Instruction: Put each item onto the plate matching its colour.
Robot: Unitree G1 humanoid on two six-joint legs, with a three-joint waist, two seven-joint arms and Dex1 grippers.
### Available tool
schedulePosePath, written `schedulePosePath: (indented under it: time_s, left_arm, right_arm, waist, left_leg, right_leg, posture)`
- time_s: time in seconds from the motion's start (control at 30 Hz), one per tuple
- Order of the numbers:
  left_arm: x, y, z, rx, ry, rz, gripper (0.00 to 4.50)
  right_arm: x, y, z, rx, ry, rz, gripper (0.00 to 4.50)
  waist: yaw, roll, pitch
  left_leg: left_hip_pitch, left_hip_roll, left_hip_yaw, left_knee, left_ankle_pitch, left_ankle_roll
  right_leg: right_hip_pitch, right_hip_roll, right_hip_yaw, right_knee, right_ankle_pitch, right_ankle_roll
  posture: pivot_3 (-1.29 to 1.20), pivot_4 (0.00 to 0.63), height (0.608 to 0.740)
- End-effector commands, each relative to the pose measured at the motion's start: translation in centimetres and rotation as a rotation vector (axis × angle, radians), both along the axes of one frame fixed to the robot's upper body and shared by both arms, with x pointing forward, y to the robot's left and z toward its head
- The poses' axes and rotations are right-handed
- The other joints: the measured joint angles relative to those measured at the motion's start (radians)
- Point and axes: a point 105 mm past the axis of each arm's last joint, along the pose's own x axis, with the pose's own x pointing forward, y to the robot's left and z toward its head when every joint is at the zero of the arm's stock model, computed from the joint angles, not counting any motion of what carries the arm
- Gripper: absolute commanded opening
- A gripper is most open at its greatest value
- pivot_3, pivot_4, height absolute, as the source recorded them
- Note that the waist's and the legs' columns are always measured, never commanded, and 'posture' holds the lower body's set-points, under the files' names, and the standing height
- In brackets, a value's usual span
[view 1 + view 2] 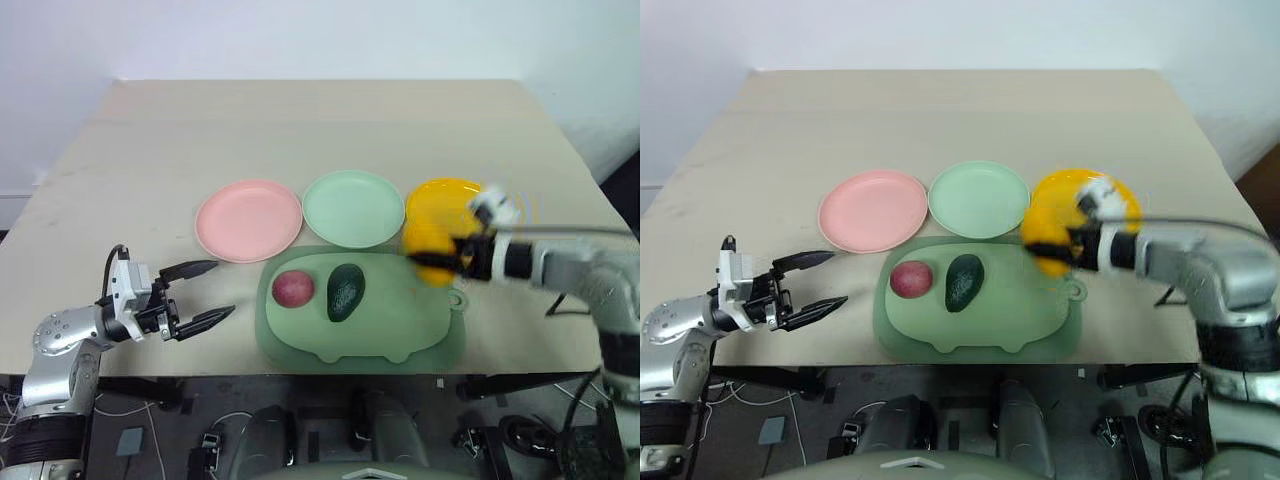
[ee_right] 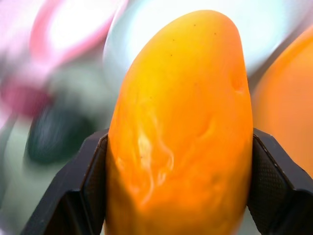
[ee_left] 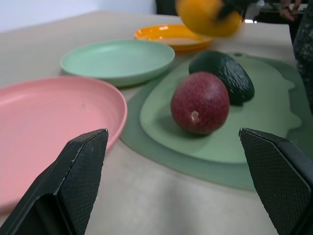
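Right wrist view showed the right gripper (image 2: 178, 191) clamped on the yellow mango (image 2: 181, 127), one black finger pressed to each flank of the fruit. From the head camera the mango was held in the air near the front edge of the yellow plate (image 1: 440, 195), partly overlapping it in the picture; whether it was fully above the plate could not be told. The left gripper (image 1: 200, 292) stood with its fingers spread wide and empty, off the left end of the sage-green mat (image 1: 400, 335), aimed toward the fruit there.

The reddish-purple fruit (image 1: 293, 288) and the avocado (image 1: 346, 292) lay side by side on the mat, close together but apparently not touching. The pink plate (image 1: 248, 220) and the mint green plate (image 1: 353, 208) were both bare. No item had yet been delivered to a plate.

Risks noted, as judgement:
- The mango was smooth and rounded, and the fingers gripped it only at the sides. A loose hold or a jolt could let it slip and fall to the mat or table short of the plate.
- Release over the plate's rim rather than its centre could tip the shallow plate or let the fruit roll off.
- A drop from height could send the mango rolling into the mint green plate just beside it.
- The avocado and the round fruit were close enough that a reach for one could nudge the other.
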Motion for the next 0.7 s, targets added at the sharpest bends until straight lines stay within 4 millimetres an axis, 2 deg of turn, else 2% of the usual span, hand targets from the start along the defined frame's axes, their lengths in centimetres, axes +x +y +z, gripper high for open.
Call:
schedulePosePath:
  time_s: [0.03, 0.2, 0.37, 0.4, 0.47, 0.57, 0.63, 0.7]
  left_arm:
    - [-0.1, 0.8, 0.1, 0.007, -0.028, 0.025, 4.5]
    - [0.0, 1.1, 0.0, 0.008, -0.037, 0.035, 4.5]
    - [-0.1, 1.4, -0.1, 0.013, -0.041, 0.042, 4.5]
    - [-0.2, 1.4, -0.1, 0.014, -0.041, 0.043, 4.5]
    - [-0.3, 1.4, -0.1, 0.015, -0.04, 0.044, 4.5]
    - [-0.7, 1.8, -0.2, 0.024, -0.035, 0.046, 4.5]
    - [-0.8, 2.0, -0.2, 0.028, -0.031, 0.049, 4.5]
    - [-0.9, 2.2, -0.3, 0.032, -0.027, 0.05, 4.5]
  right_arm:
    - [2.8, -2.4, -1.3, -0.095, 0.016, -0.145, 3.22]
    - [5.7, -4.0, -2.7, -0.2, 0.005, -0.233, 3.22]
    - [6.6, -4.1, -3.3, -0.244, 0.002, -0.221, 3.22]
    - [6.6, -4.2, -3.4, -0.255, 0.001, -0.213, 3.96]
    - [6.3, -4.6, -3.4, -0.264, 0.003, -0.197, 4.48]
    - [5.7, -5.0, -2.4, -0.282, -0.018, -0.155, 4.48]
    - [4.6, -5.5, 0.0, -0.309, -0.081, -0.075, 4.48]
    - [3.3, -5.1, 3.1, -0.324, -0.172, 0.057, 4.48]
  waist:
    - [-0.001, 0.0, 0.0]
    - [-0.002, 0.001, 0.0]
    - [-0.015, 0.001, 0.001]
    - [-0.016, 0.001, 0.001]
    - [-0.019, 0.002, 0.001]
    - [-0.02, 0.002, 0.001]
    - [-0.017, 0.005, 0.002]
    - [-0.015, 0.007, 0.004]
  left_leg:
    - [0.0, 0.0, 0.001, 0.0, 0.0, 0.0]
    - [-0.001, -0.001, 0.003, 0.0, 0.0, 0.0]
    - [-0.001, 0.0, 0.002, 0.0, 0.0, 0.0]
    - [-0.002, 0.0, 0.002, -0.001, 0.0, 0.0]
    - [-0.001, 0.0, 0.003, -0.001, 0.0, 0.0]
    - [-0.001, 0.001, 0.003, -0.001, 0.0, 0.0]
    - [-0.002, 0.002, 0.003, -0.001, 0.0, 0.0]
    - [-0.002, 0.001, 0.003, -0.001, 0.0, 0.0]
  right_leg:
    - [0.0, 0.0, 0.0, 0.0, 0.0, 0.0]
    - [-0.001, -0.001, -0.001, 0.0, 0.0, 0.0]
    - [-0.001, -0.001, -0.001, 0.0, 0.0, 0.0]
    - [-0.001, -0.001, -0.001, 0.0, 0.0, 0.0]
    - [-0.001, -0.002, -0.001, 0.0, 0.0, 0.0]
    - [-0.001, -0.002, -0.001, 0.0, 0.0, 0.0]
    - [-0.001, -0.002, -0.001, 0.0, 0.0, 0.0]
    - [-0.002, -0.003, -0.001, 0.0, 0.0, 0.0]
  posture:
    - [0.0, 0.15, 0.733]
    - [0.0, 0.15, 0.733]
    - [0.0, 0.15, 0.733]
    - [0.0, 0.15, 0.733]
    - [0.0, 0.15, 0.733]
    - [0.0, 0.15, 0.733]
    - [0.0, 0.15, 0.733]
    - [0.0, 0.15, 0.733]
